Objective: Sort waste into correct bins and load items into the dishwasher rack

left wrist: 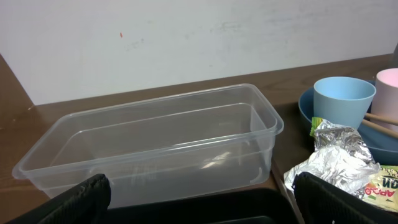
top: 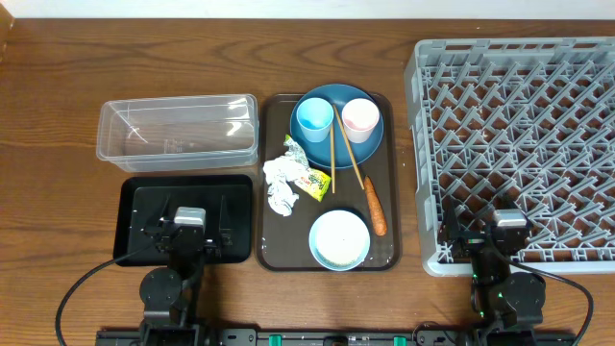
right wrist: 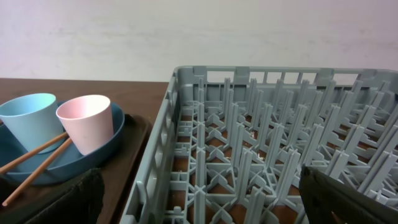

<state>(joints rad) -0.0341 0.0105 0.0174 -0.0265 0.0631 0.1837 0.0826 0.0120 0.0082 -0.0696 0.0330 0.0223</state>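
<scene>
left claw (top: 192, 213): spread, empty
right claw (top: 507, 217): spread, empty
tissue (top: 282, 183): ahead-right of left claw, the nearer arm
carrot (top: 375, 207): lies fore-aft, probably nearer right claw

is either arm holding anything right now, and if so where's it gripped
Nothing is held: the left gripper and the right gripper both stand open and empty.
</scene>
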